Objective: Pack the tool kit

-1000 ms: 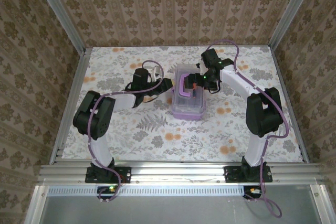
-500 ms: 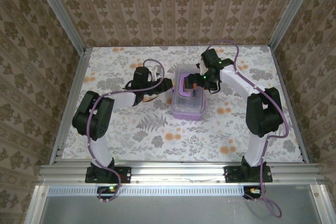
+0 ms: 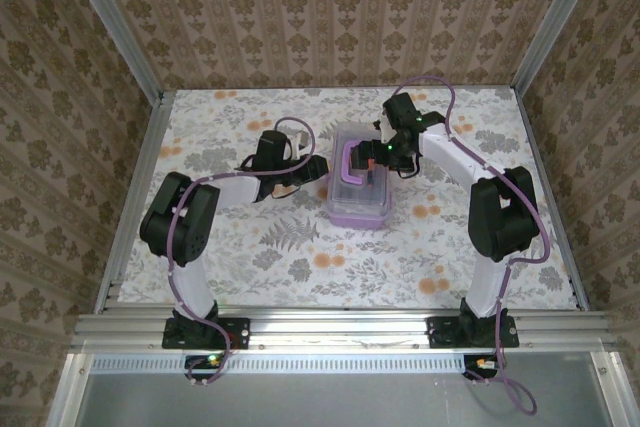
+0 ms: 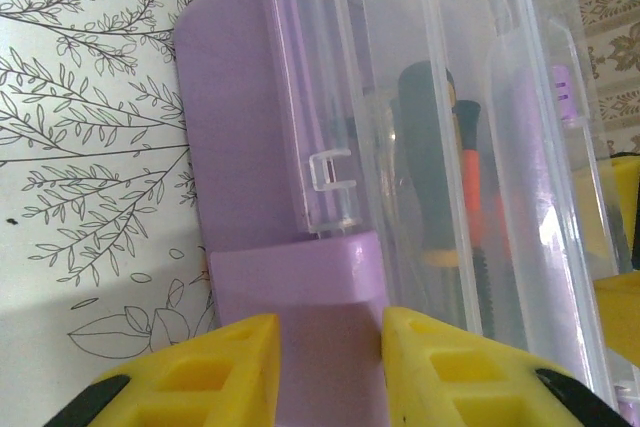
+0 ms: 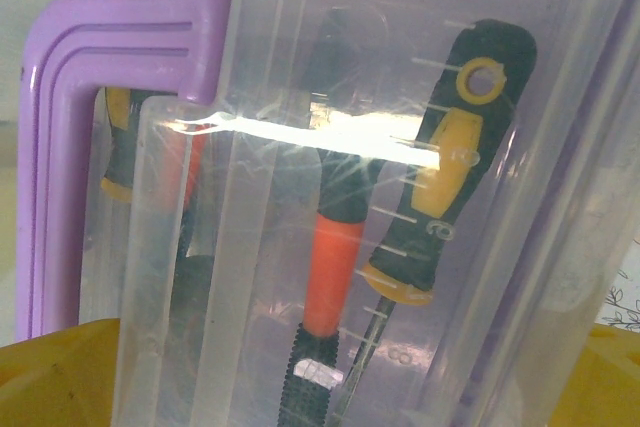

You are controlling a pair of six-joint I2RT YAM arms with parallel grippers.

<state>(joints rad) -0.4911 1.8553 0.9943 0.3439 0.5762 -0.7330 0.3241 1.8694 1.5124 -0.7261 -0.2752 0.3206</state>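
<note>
Left end effector shifted, clamping tool kit edge

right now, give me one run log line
left fingers: shut on box tab | right fingers: open, at lid | tools: inside box

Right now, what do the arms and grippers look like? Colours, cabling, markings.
Left arm and right arm match: white links, bulky black joint housings, and a purple cable looped along each from base to wrist. Left fingers are yellow moulded plastic with recessed pockets and black insets. Right fingers are yellow too. A small green light glows by the right wrist.
</note>
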